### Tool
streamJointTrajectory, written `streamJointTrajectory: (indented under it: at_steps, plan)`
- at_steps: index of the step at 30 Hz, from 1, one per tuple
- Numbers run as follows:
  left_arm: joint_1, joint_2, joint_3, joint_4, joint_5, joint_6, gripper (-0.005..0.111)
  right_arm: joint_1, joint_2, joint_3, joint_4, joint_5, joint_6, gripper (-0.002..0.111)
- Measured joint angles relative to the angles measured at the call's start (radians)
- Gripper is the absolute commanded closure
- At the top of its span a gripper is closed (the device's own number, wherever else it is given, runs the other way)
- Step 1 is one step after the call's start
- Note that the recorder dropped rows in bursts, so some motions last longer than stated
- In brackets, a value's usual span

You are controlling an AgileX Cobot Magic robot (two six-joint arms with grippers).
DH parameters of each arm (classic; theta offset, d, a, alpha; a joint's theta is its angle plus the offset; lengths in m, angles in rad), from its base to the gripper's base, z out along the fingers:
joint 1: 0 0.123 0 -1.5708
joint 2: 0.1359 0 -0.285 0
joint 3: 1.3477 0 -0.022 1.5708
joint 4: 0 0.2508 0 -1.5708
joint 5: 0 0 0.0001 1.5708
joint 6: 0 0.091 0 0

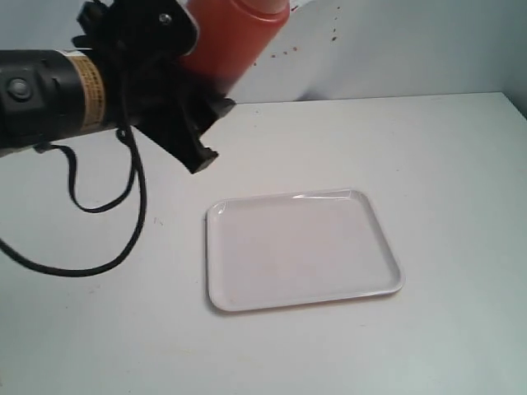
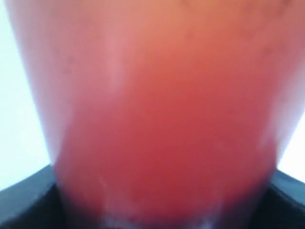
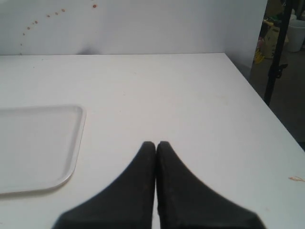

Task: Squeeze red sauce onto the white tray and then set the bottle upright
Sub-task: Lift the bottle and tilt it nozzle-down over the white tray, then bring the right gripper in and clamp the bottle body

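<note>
Take the white tray [image 1: 301, 251] as your reference. It is lying flat on the white table [image 1: 445, 156], and its surface is showing plain white from rim to rim.

The left gripper [image 1: 198, 86] is clamping the bottle [image 1: 239, 33] around its body and holding it off the table, beyond the tray's far-left corner in the exterior view. The bottle is leaning toward the tray side, and its upper end is running out of the frame, so you cannot tell where the nozzle is pointing. In the left wrist view the bottle [image 2: 162, 119] is filling almost the whole picture as an orange-red blur, with black finger parts showing on either side of it.

The right gripper [image 3: 156, 145] is sitting with its jaws pressed together and nothing between them, over bare table beside the tray [image 3: 38, 143], clear of its rim.

Small red specks are dotting the white backdrop [image 1: 412, 41] behind the tray. A black cable [image 1: 82, 206] is hanging from the left arm.
</note>
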Motion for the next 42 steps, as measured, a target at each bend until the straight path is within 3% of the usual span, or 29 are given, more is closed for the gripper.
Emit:
streamJointTrajectory:
  at_steps: [7,10,12,14,18,23,26,29,32,37,39,42]
  plan:
    - [0.000,-0.084,0.059,-0.010,0.268,0.144,0.107,0.000,0.000,0.000,-0.027,-0.040,-0.006,0.108]
    - [0.000,-0.088,0.106,-0.021,0.316,0.298,0.107,0.000,0.000,0.000,0.157,-0.197,0.044,0.108]
    - [0.000,-0.088,0.126,-0.023,0.293,0.429,0.107,0.000,0.000,0.000,0.340,-0.333,0.053,0.108]
    - [0.000,-0.088,0.128,0.029,0.231,0.493,0.107,0.018,-0.001,-0.007,0.446,-0.354,0.078,0.108]
    - [0.000,-0.074,0.128,0.263,0.122,0.518,0.107,0.158,0.061,-0.149,0.461,-0.346,0.053,0.108]
    - [0.000,-0.030,0.101,0.425,0.088,0.524,0.107,0.397,0.473,-0.386,0.323,-0.355,-0.001,0.108]
    - [0.000,-0.012,0.081,0.487,0.077,0.526,0.107,0.477,0.704,-0.500,0.201,-0.382,-0.033,0.106]
    - [0.000,0.001,0.069,0.561,0.077,0.526,0.107,0.501,0.887,-0.598,0.122,-0.391,-0.042,0.093]
    - [0.000,0.007,0.067,0.655,0.081,0.526,0.107,0.504,1.072,-0.688,0.043,-0.374,-0.046,0.069]
    - [0.000,0.013,0.055,0.741,0.152,0.540,0.107,0.504,1.276,-0.843,-0.060,-0.248,-0.049,0.013]
    - [0.000,0.025,0.040,0.745,0.171,0.565,0.107,0.504,1.332,-0.888,-0.075,-0.211,-0.049,0.004]
    - [-0.007,0.060,0.015,0.747,0.195,0.621,0.107,0.504,1.385,-0.920,-0.083,-0.197,-0.063,0.003]
